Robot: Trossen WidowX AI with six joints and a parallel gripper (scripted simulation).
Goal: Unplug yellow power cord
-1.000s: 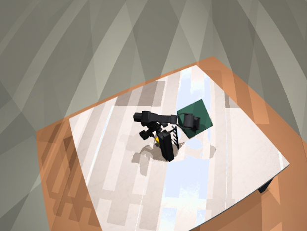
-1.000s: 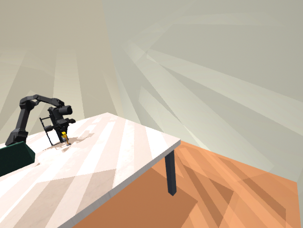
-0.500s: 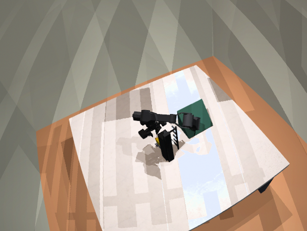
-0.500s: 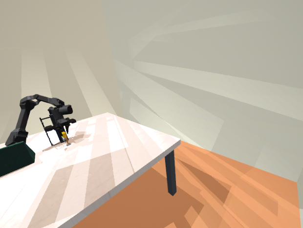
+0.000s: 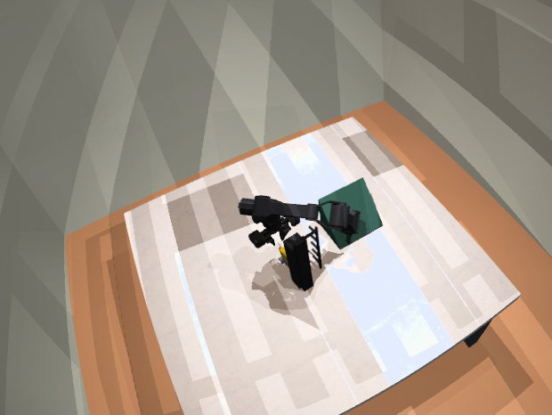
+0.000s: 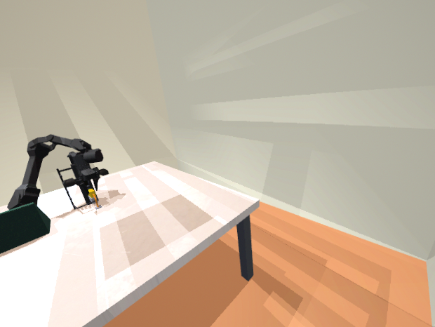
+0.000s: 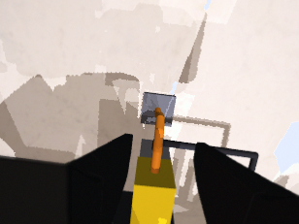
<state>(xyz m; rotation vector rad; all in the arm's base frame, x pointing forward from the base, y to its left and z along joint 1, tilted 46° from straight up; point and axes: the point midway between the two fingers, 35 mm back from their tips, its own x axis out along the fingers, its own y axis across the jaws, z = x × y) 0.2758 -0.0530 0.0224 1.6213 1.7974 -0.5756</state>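
A: How many arms, and what was the hand [image 7: 162,159] doing?

B: One arm [image 5: 285,208], one hand. In the wrist view its two fingers stood a little apart, with a strip of daylight on each side of the plug [image 7: 153,190]. So the hand was partly open and gripped nothing.

A: And the plug?

B: One yellow plug, sitting between the fingers but apart from both. From the exterior view it [image 6: 91,194] hung just under the hand [image 6: 92,182], above the tabletop [image 6: 147,224].

A: The cord?

B: One orange cord [image 7: 156,141], running from the top of the plug to one small grey block [image 7: 158,109] that lay on the tabletop [image 7: 58,43].

A: Was the plug out of the strip?

B: One tall black strip [image 5: 298,261] stood upright, and in the top view the plug [image 5: 282,253] showed as a sliver of yellow just beside it. Whether they touched, I couldn't tell from that view.

A: Anything else on there?

B: One black ladder-like frame [image 5: 315,246] leaning next to the strip, and one green box [image 5: 361,198] under the arm's base. In the exterior view one leg [image 6: 245,245] of the table showed.
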